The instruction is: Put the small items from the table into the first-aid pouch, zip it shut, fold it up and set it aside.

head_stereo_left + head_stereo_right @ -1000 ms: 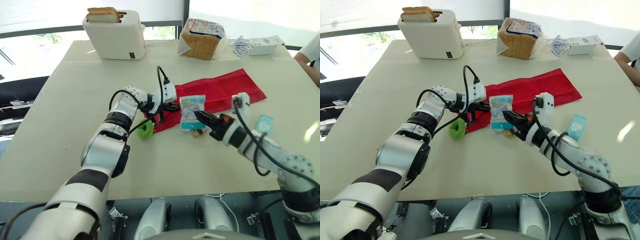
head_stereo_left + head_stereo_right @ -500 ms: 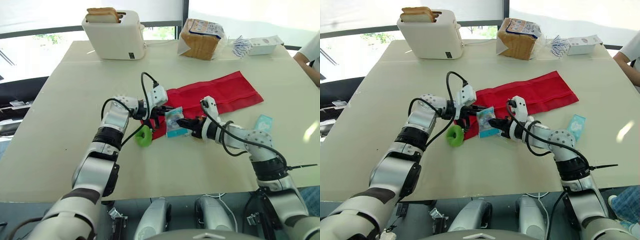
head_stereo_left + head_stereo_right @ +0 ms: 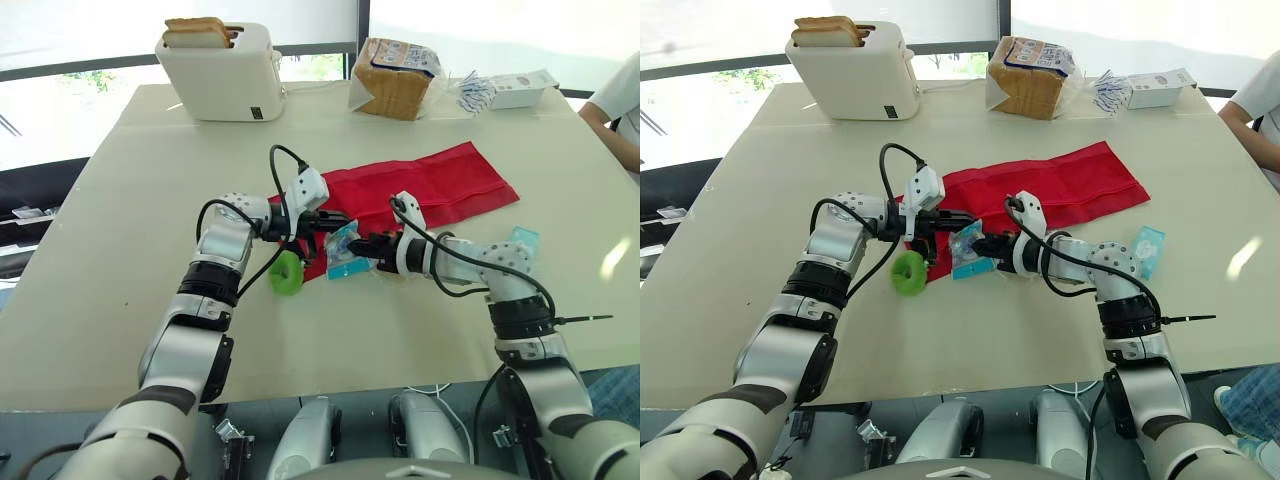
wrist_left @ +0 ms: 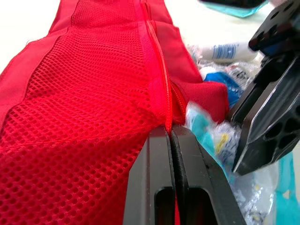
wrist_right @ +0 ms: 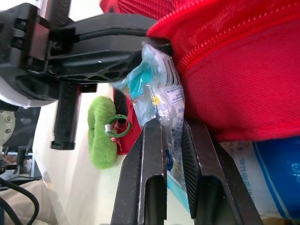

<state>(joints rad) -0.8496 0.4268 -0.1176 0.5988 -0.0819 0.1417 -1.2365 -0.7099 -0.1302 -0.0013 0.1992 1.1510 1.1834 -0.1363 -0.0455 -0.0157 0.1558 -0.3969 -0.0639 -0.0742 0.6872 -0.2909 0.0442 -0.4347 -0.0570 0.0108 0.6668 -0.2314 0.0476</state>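
Note:
The red first-aid pouch [image 3: 420, 185] lies unfolded on the table, its mesh side and zipper [image 4: 154, 51] showing. My left gripper [image 3: 328, 222] is shut on the pouch's edge at its near-left end, beside the zipper. My right gripper [image 3: 364, 243] is shut on a clear packet [image 3: 342, 250] with blue and teal contents, pressed against the pouch's edge right by the left fingers [image 5: 93, 35]. A green fuzzy ring [image 3: 287, 273] lies just left of the pouch's end. A teal packet [image 3: 522, 240] rests by my right elbow. More small items [image 4: 220, 49] lie under the right gripper.
A white toaster [image 3: 215, 70] holding bread stands at the back left. A bagged loaf [image 3: 392, 78], blue sachets [image 3: 475, 88] and a white box [image 3: 520, 90] sit along the far edge. A person's sleeve [image 3: 620, 100] shows at the far right.
My right gripper has carried the clear packet leftward until it meets the pouch's edge at the left gripper. The left gripper still grips the pouch, drawn slightly left.

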